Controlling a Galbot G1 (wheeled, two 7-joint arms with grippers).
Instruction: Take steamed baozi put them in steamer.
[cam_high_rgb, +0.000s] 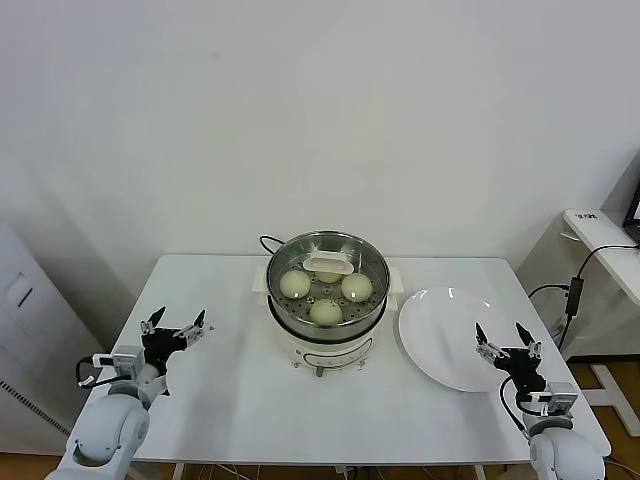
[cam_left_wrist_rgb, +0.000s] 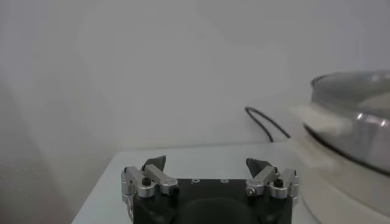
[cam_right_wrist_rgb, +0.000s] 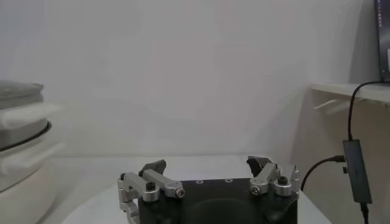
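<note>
The steel steamer (cam_high_rgb: 283, 262) stands on its white cooker base (cam_high_rgb: 340, 348) at mid-table. Three cream baozi show inside it: left (cam_high_rgb: 294, 285), right (cam_high_rgb: 357, 287) and front (cam_high_rgb: 326, 311). A fourth is mostly hidden under a cream lid handle (cam_high_rgb: 329, 265) over the basket's far side. My left gripper (cam_high_rgb: 177, 322) is open and empty near the table's front left, well clear of the steamer (cam_left_wrist_rgb: 356, 131); it also shows in the left wrist view (cam_left_wrist_rgb: 207, 164). My right gripper (cam_high_rgb: 499, 336) is open and empty at the front right, also in the right wrist view (cam_right_wrist_rgb: 207, 164).
A bare flat white plate (cam_high_rgb: 447, 335) lies right of the steamer, just ahead of my right gripper. A black cord (cam_high_rgb: 268, 241) runs behind the cooker. A side desk with a cable and adapter (cam_high_rgb: 574, 292) stands beyond the table's right edge.
</note>
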